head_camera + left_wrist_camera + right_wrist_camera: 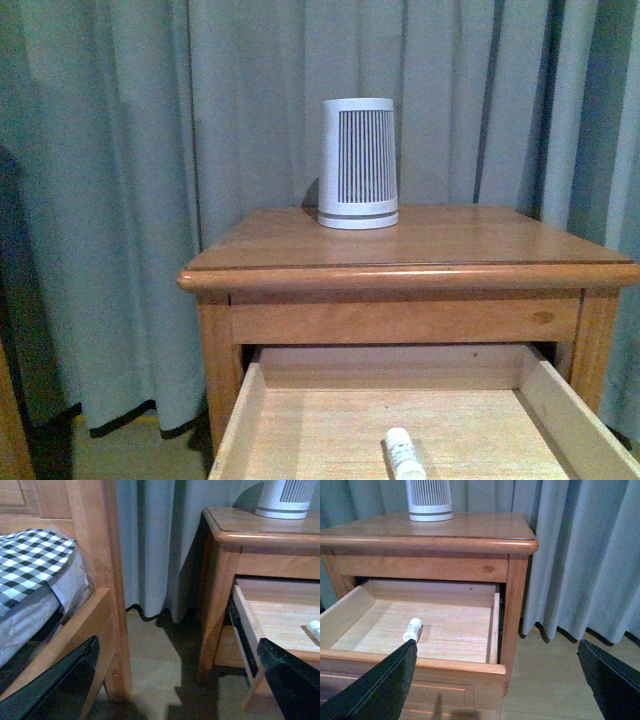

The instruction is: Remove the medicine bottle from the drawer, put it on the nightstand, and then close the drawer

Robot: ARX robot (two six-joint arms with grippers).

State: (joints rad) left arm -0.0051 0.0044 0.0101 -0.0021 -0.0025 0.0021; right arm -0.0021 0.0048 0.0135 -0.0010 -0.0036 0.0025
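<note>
Both sets of fingers were spread wide and held nothing. The left gripper showed its dark fingers at the two lower corners of its wrist view, low in the gap between the bed frame post and the nightstand, touching neither. The right gripper hung just before the front corner of the drawer, with one of its fingers in front of the drawer's face and the other over the floor, and no contact that could be seen. The drawer stood pulled well out. The medicine bottle lay on its side on the pale drawer floor, toward the front and apart from the walls, with no finger near enough to take it. On top, the white slatted cylinder stood at the back against the curtain, leaving bare wood in front of it. By that showing only the opening was done; I judged that the grasp, the lift onto the nightstand top and the closing of the drawer were all left to do.
</note>
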